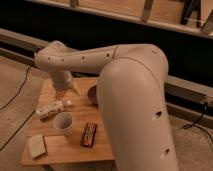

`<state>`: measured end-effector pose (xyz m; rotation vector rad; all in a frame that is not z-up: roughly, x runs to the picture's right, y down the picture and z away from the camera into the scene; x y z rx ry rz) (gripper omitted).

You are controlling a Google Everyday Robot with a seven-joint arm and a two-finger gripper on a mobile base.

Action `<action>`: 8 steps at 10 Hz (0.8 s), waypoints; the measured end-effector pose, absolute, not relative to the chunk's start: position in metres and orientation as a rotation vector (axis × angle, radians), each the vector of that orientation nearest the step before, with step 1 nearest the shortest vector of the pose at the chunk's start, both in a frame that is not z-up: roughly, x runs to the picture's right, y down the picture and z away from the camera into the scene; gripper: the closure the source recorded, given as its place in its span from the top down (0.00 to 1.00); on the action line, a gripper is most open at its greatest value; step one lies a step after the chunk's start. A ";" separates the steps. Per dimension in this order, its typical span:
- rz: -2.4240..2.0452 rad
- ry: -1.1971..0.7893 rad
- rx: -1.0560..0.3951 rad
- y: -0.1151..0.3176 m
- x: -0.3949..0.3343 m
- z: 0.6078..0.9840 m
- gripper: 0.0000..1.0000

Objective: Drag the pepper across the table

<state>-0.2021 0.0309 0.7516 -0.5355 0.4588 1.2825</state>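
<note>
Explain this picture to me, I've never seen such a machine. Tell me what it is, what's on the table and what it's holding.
The big white shape is a robot arm, seen by one camera looking down past it. Its gripper, the two-fingered hand, hangs well above the far left of the wooden table. On the table lie a white cup, a red-and-black block, a pale square pad, a white packet and a dark bowl half hidden by the arm. Whether the gripper holds anything cannot be told.

Gripper (63,93) blurred above the table (75,150), far left part, bowl (92,93) half hidden behind arm (125,75)
</note>
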 end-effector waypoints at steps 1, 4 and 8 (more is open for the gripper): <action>1.282 0.456 -0.536 0.027 -0.209 0.756 0.65; 1.291 0.443 -0.529 0.006 -0.241 0.782 0.65; 1.333 0.450 -0.538 -0.010 -0.266 0.812 0.65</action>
